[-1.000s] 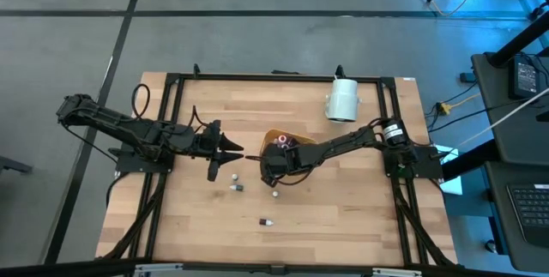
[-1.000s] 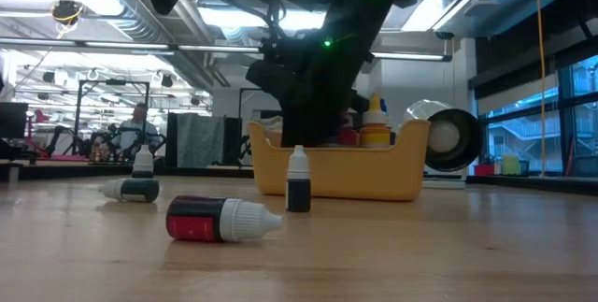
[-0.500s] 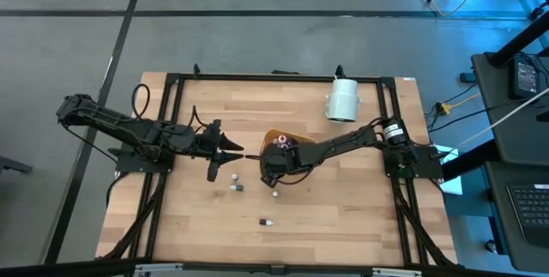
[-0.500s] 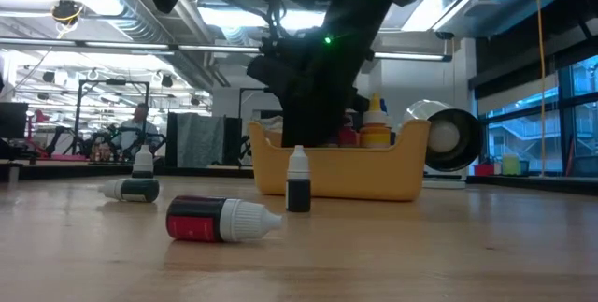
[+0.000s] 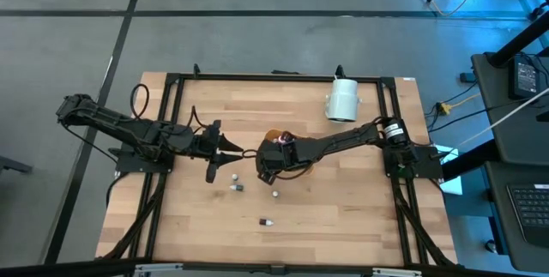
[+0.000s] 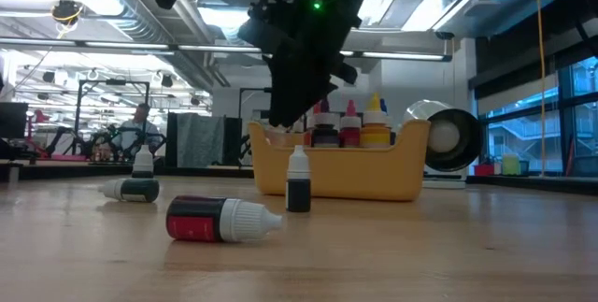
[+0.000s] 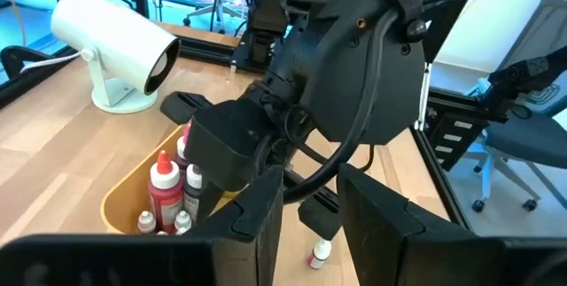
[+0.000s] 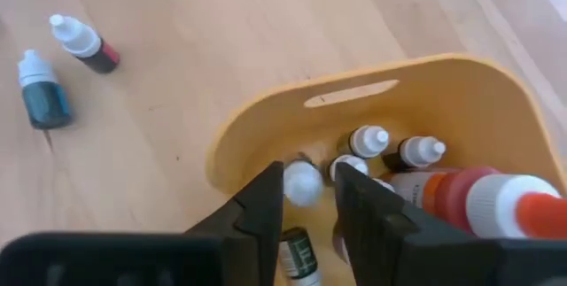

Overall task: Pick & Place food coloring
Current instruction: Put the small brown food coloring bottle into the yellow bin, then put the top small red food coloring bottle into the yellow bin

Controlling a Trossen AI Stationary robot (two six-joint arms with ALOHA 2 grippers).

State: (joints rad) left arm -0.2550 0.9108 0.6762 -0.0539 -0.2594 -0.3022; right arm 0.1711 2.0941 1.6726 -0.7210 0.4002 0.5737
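No legible text, label or sign anywhere

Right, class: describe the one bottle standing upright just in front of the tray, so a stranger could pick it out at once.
Find the yellow tray mid-table. Just in front of it, on the bare wood, stands a small dark bottle with a white pointed cap. Two other loose bottles nearby lie on their sides; another, farther left, is upright too.

We find the right gripper [image 8: 308,199] pointing downward, fingers slightly parted; the left gripper [image 5: 243,153] waits just beside it, level.
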